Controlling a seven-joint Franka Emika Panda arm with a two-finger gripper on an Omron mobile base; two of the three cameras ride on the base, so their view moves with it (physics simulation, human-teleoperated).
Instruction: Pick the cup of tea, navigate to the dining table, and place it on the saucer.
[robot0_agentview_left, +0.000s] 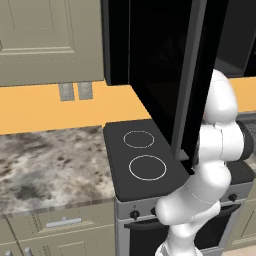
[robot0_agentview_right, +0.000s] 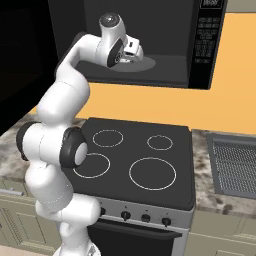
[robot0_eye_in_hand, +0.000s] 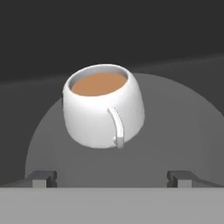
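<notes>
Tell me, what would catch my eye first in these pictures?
The white arm rising before the black stove and reaching up into the open microwave above it. Inside, a white cup of tea stands upright on the round grey turntable, handle facing the hand. The open gripper sits just short of the cup, not touching.

Kitchen — stove (robot0_agentview_right: 135, 165); open microwave (robot0_agentview_right: 150, 45); olive cabinets (robot0_agentview_left: 50, 40); marbled counter (robot0_agentview_left: 50, 165).

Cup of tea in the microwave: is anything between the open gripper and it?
Nothing visible. In the hand view the cup of tea sits on the microwave turntable, handle facing the camera, with bare plate between it and the open gripper. The microwave door is swung open.
</notes>
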